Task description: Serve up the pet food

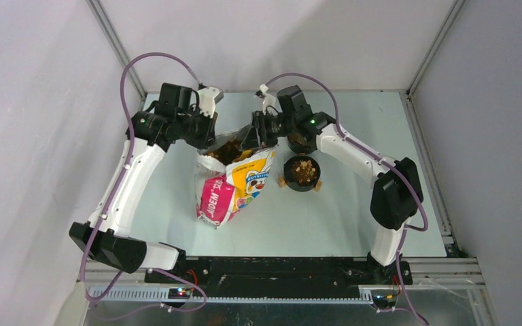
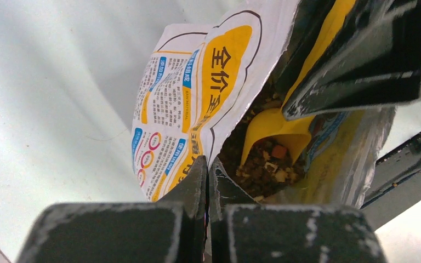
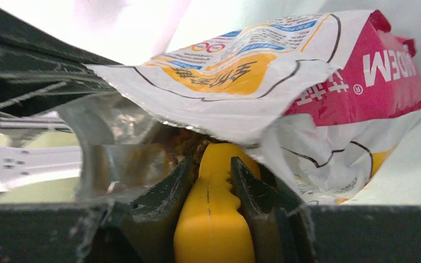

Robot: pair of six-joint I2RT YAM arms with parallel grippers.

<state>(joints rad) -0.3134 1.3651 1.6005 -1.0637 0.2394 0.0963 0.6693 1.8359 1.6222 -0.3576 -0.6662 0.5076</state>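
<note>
The pet food bag [image 1: 234, 187] stands mid-table with its mouth open, and brown kibble [image 1: 230, 151] shows inside. My left gripper [image 1: 207, 139] is shut on the bag's rim, pinching its edge [image 2: 207, 164]. My right gripper [image 1: 257, 136] is shut on the handle of the yellow scoop [image 3: 215, 213], whose bowl [image 2: 277, 134] is down in the kibble [image 2: 263, 170] inside the bag [image 2: 197, 104]. In the right wrist view the bag [image 3: 285, 71] hangs over the scoop. A black bowl [image 1: 302, 173] right of the bag holds kibble.
A second dark bowl [image 1: 298, 141] with kibble sits behind the first, partly hidden under my right arm. The table [image 1: 353, 224] is pale green, with frame rails at its right and back edges.
</note>
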